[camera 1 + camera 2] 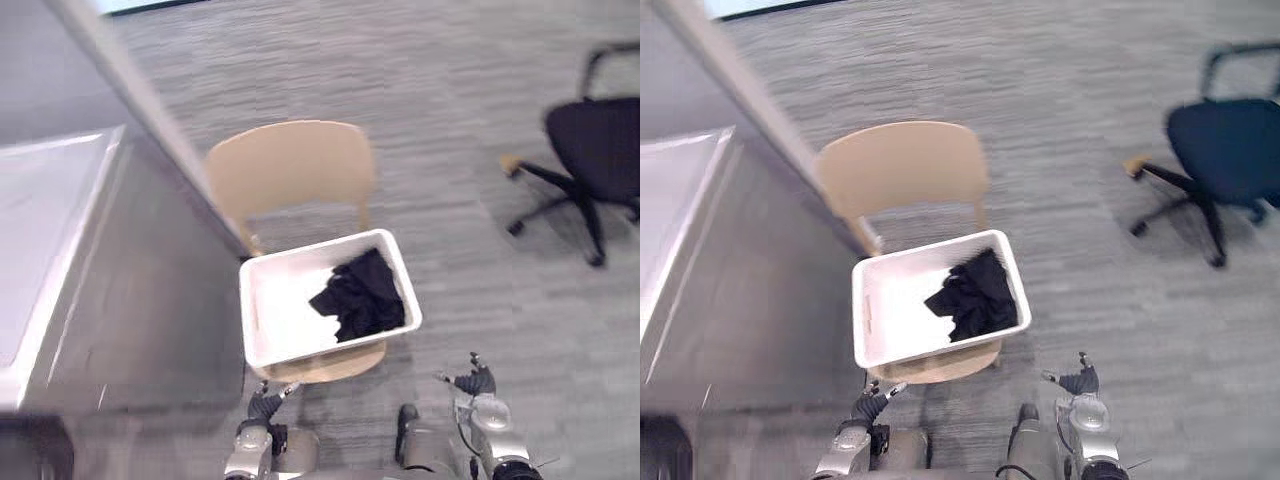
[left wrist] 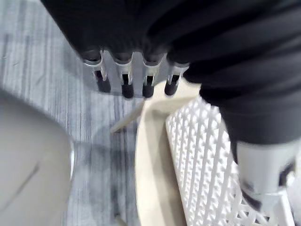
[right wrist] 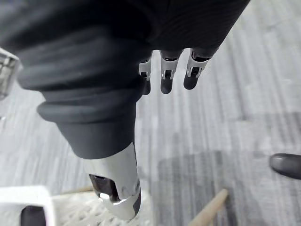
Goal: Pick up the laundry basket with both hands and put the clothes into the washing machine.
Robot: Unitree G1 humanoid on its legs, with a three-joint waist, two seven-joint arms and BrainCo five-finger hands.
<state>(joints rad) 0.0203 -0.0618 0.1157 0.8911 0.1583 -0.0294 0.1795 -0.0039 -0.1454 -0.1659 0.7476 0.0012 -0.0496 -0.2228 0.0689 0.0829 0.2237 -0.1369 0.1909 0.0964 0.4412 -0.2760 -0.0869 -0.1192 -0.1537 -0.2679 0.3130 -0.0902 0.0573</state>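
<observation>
White laundry basket (image 1: 285,315), left eye view: where does it sit?

On the seat of the beige chair (image 1: 290,165), straight ahead of the robot, with the dark clothes (image 1: 362,295) heaped in its right half. Its long axis runs across the robot, the right end swung a little further off, so a short end faces each side.

And the hands?

The left hand (image 1: 265,405) is just this side of the near-left corner. The right hand (image 1: 478,383) is out past the near-right corner, apart from it. The left is the nearer.

Right eye view?

Same layout: the basket lies ahead of and between the two hands, and neither is curled on it.

Left wrist view?

Its fingers (image 2: 127,82) hang straight in a row with the thumb (image 2: 263,169) apart, holding nothing. The basket's lattice wall (image 2: 202,155) and the seat edge lie right beneath.

Right wrist view?

Its fingers (image 3: 167,77) are loose and empty over the carpet (image 3: 225,122).

So the coming move?

I judge the right hand must go forward and inward to the dark clothes, the left staying off the basket.
</observation>
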